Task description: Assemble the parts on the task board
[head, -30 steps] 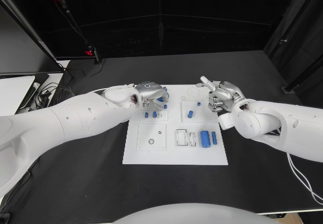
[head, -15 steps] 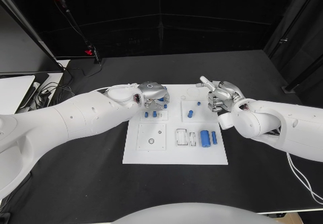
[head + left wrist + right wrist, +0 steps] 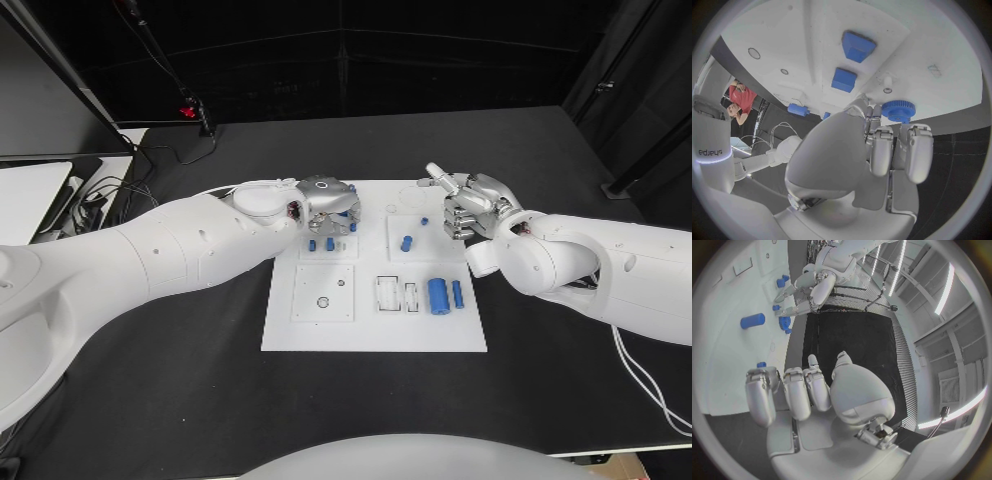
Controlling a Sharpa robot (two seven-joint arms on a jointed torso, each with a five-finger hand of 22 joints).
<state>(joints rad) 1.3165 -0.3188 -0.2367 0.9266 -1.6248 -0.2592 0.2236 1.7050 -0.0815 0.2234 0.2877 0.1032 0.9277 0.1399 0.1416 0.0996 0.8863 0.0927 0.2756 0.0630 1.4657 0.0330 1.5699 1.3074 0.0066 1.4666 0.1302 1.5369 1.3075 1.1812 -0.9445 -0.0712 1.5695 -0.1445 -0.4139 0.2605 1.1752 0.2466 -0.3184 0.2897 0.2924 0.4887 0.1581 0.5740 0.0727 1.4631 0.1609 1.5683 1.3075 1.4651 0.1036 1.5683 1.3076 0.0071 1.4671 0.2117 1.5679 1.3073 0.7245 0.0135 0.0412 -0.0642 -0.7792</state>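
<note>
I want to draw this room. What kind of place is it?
Probably a robot lab or test room. A white task board with small blue parts lies on a black table, dark curtains hang behind, and cables trail at the table's edge.

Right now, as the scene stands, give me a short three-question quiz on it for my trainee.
1. True or false: the right hand holds the large blue cylinder.
2. Which part sits at the fingertips of the left hand in the left wrist view? A: blue gear. B: grey screw. C: red cap.
3. Fill in: the large blue cylinder lies on the white ____.

Key: 1 false, it lies free, apart from both hands. 2 A. 3 task board.
</note>
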